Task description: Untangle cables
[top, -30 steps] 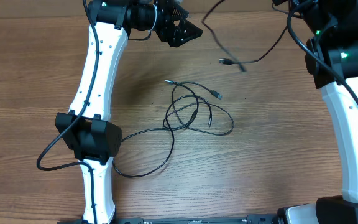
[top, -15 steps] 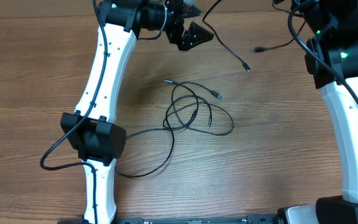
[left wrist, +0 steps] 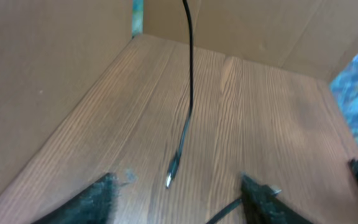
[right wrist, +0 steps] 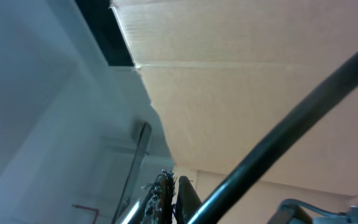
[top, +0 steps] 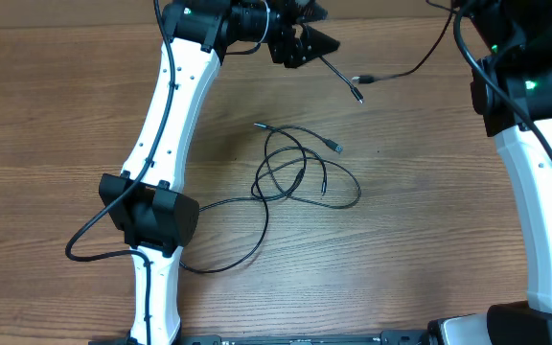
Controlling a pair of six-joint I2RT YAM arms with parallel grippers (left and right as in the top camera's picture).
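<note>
Overhead: white left arm (top: 175, 105) stretches long from the near edge to the far edge of the brown wooden tabletop (top: 420, 240), with the left gripper (top: 316, 46) pointing right. White right arm (top: 535, 192) stands along the right edge, bent toward the far right corner. Thin black cable (top: 401, 69) hangs in the air by the far edge, plug ends down. Tangled black cable loops (top: 295, 172) lie mid-table. Left wrist: fingers (left wrist: 98, 199) wide, holding nothing, a cable tip dangling ahead. Right wrist: right gripper (right wrist: 174, 196) is blurred, fingers nearly together; can't tell what they pinch.
</note>
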